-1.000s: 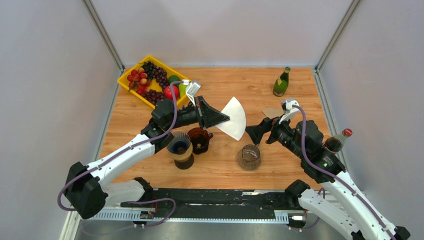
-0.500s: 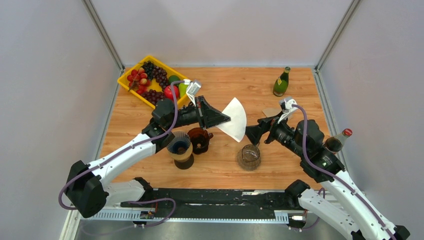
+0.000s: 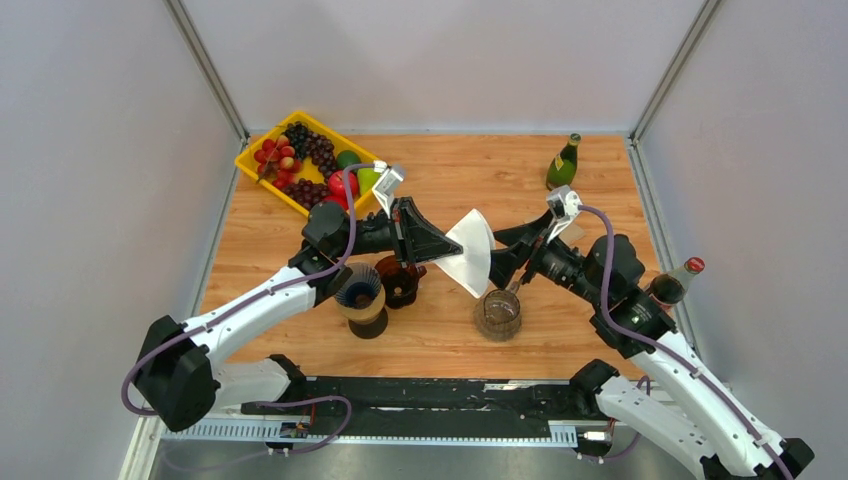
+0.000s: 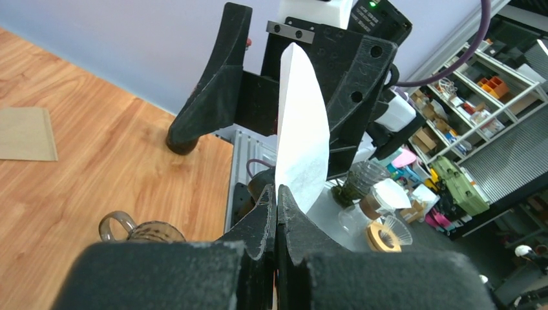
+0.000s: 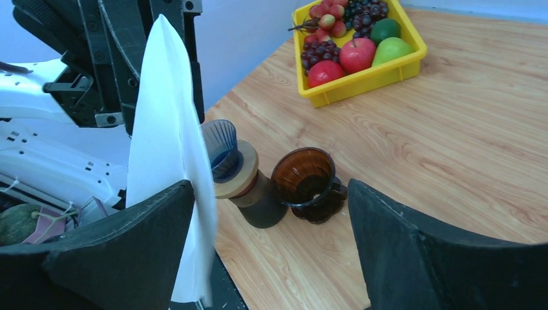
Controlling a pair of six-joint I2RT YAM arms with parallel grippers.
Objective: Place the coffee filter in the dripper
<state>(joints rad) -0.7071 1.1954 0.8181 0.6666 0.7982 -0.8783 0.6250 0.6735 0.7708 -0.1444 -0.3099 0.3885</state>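
This is a robotics lab test cell, not a kitchen: a wood-grain surface (image 3: 470, 180) is boxed in by plain grey panels (image 3: 440, 60) on aluminium posts (image 3: 205, 65). A left arm (image 3: 250, 310) and a right arm (image 3: 640, 310) are bolted to a black rail (image 3: 430, 400) at 6 o'clock. The objects look like staged props: a yellow tray (image 5: 368, 81) of fruit at 10 o'clock, a green bottle (image 3: 563, 164) at 1 o'clock and a red-capped bottle (image 3: 675, 282) at 3 o'clock. Beyond the cell, the left wrist view shows metal shelving (image 4: 517, 106) holding orange bins (image 4: 494, 84).
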